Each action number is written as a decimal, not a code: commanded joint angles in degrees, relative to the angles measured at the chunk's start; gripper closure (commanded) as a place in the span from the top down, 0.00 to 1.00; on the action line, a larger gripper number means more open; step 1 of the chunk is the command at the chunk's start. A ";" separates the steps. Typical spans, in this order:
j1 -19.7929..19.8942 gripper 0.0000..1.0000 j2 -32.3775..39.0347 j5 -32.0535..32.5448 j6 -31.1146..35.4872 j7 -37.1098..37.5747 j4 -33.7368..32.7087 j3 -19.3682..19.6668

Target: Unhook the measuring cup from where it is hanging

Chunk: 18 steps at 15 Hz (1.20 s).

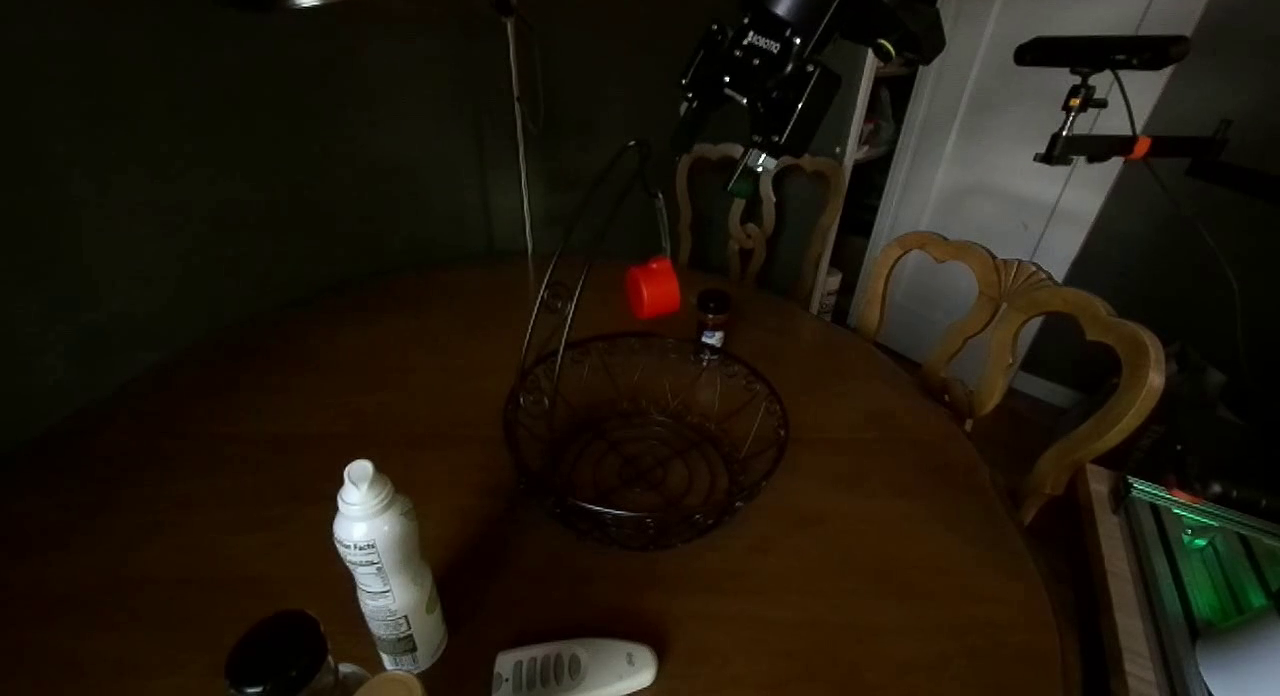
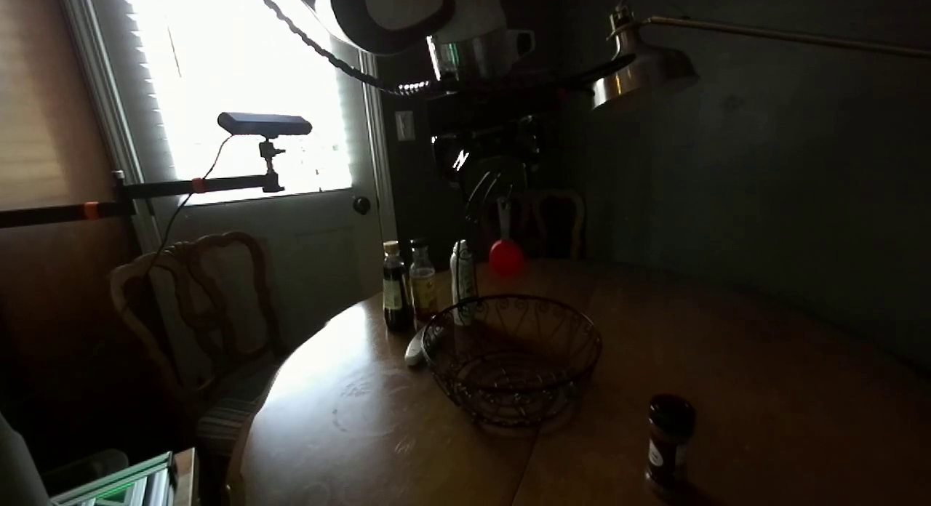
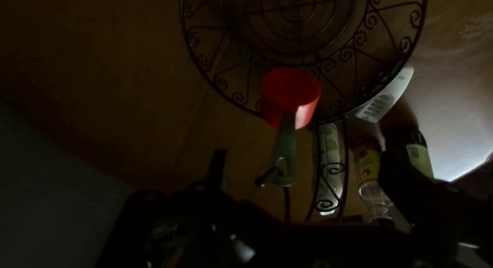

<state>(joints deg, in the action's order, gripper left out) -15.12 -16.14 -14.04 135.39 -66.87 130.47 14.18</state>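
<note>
Gripper [image 3: 303, 154] above a table [image 1: 870, 516], its jaws spread wide and apart from the red measuring cup [image 3: 290, 92]. The cup hangs lower than the jaws, a hook [image 3: 262, 180] passing through the hole in its handle [image 3: 287, 141]; in the wrist view the handle's end appears between the fingers [image 3: 217, 168], the rest of the cup beyond them. Below the jaws and past the cup stands a wire basket [image 1: 640, 516]. Toward the wrist view's right-hand finger appear a white bottle [image 3: 330, 143] and, farther out, a white device [image 3: 387, 94]; that finger partly hides a dark bottle [image 3: 419, 155].
</note>
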 commanded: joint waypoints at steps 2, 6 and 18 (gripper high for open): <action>1.53 1.00 0.31 -5.06 -1.58 -3.66 -0.35 -1.95; 0.44 1.00 1.92 -16.80 -1.64 -11.72 -1.45 -1.79; 7.48 1.00 7.30 -26.12 -5.57 -26.37 -4.07 -4.17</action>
<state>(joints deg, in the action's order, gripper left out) -10.25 -10.36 -38.15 133.56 -89.58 128.33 11.30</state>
